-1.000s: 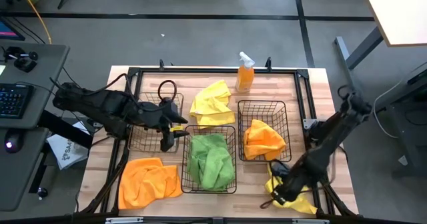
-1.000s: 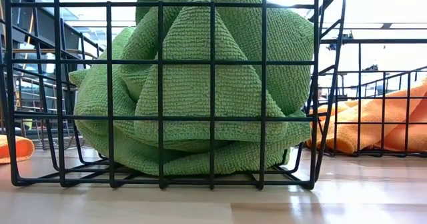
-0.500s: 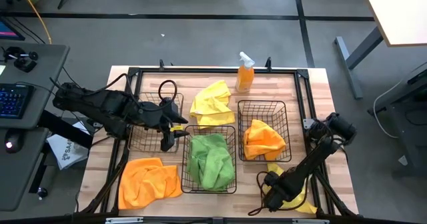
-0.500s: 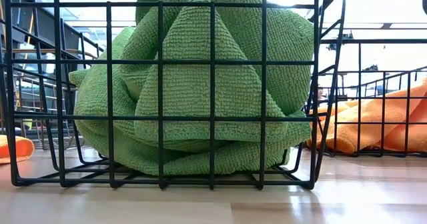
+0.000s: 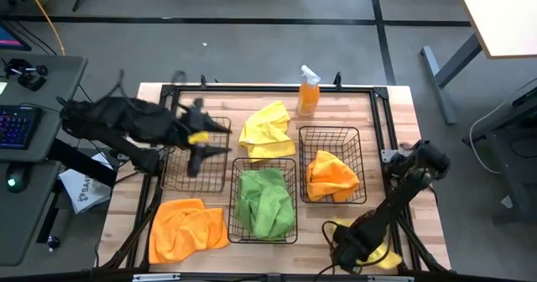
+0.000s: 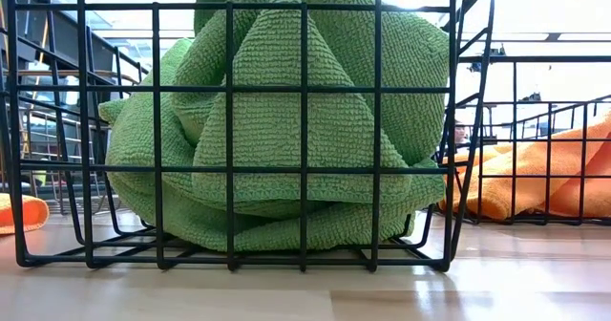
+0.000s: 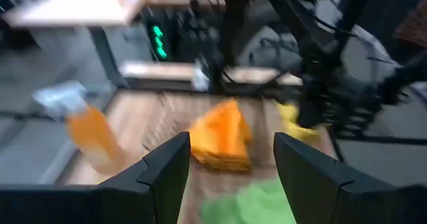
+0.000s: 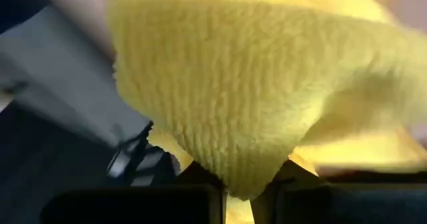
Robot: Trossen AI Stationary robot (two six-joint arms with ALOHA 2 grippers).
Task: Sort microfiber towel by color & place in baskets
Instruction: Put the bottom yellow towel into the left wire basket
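Three black wire baskets stand in a row. The left basket (image 5: 200,160) holds no towel, the middle one (image 5: 265,166) holds a green towel (image 5: 265,202), and the right one (image 5: 330,133) holds an orange towel (image 5: 331,174). A yellow towel (image 5: 267,129) lies on the table behind the middle basket. Another orange towel (image 5: 186,227) lies near the front left. My left gripper (image 7: 232,157) hovers open above the left basket. At the front right, my right gripper (image 5: 346,250) is shut on a second yellow towel (image 5: 384,257). My right gripper pinches a bunched fold of the yellow towel (image 8: 235,177) between its two fingers. The cloth bulges out beyond the fingertips and fills the wrist view. In the high view the rest of the towel lies on the table beside the gripper.
An orange spray bottle (image 5: 308,93) stands at the far edge inside a black metal frame (image 5: 252,89) that runs round the table. Bare wood (image 5: 277,253) shows along the near edge between the orange towel and my right gripper.
My left gripper has swung quickly up and toward the table's far edge, above the left basket. My right arm has folded lower toward the near edge over the yellow towel at the front right, and less of that towel shows now.
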